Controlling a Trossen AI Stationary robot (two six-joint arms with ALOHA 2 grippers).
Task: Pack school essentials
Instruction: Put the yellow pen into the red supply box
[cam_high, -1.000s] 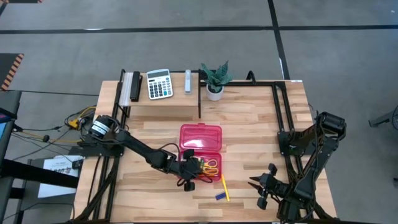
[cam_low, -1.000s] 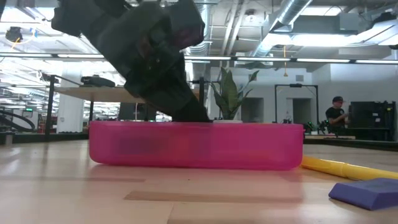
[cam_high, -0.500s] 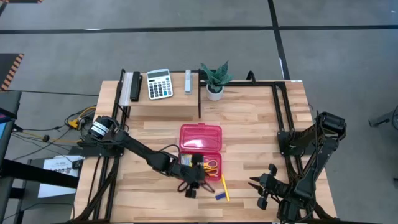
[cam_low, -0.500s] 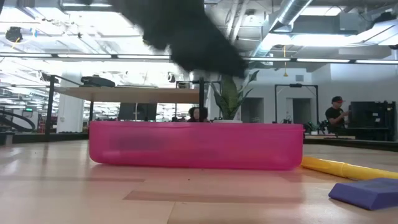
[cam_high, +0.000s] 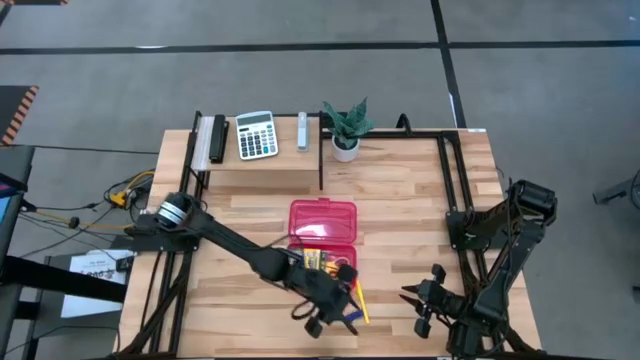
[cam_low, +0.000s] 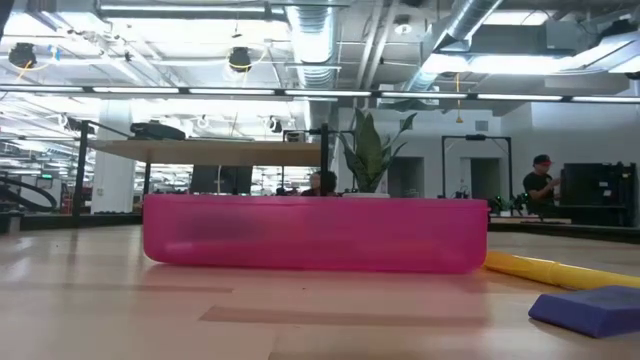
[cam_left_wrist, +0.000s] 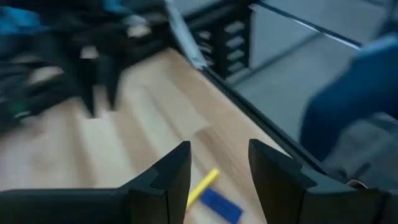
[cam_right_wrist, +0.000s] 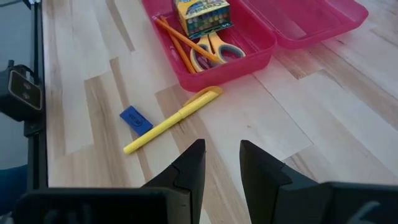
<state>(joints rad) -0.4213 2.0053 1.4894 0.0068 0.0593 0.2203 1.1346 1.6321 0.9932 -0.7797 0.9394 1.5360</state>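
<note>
Nearest the pink case (cam_high: 323, 232), the left end effector (cam_left_wrist: 217, 171) hangs with fingers apart over the blue eraser (cam_right_wrist: 135, 119) and yellow pen (cam_right_wrist: 174, 118) lying just outside it, scissors (cam_right_wrist: 214, 50), pencil (cam_right_wrist: 180, 42) and crayon box (cam_right_wrist: 201, 15) inside, while the right end effector (cam_right_wrist: 221, 163), fingers apart, waits farther off above the tabletop (cam_high: 400, 210)

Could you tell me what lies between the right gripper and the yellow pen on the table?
Nothing: in the right wrist view, bare wood runs from the open right gripper to the yellow pen. The blue eraser lies beyond the pen.
</note>
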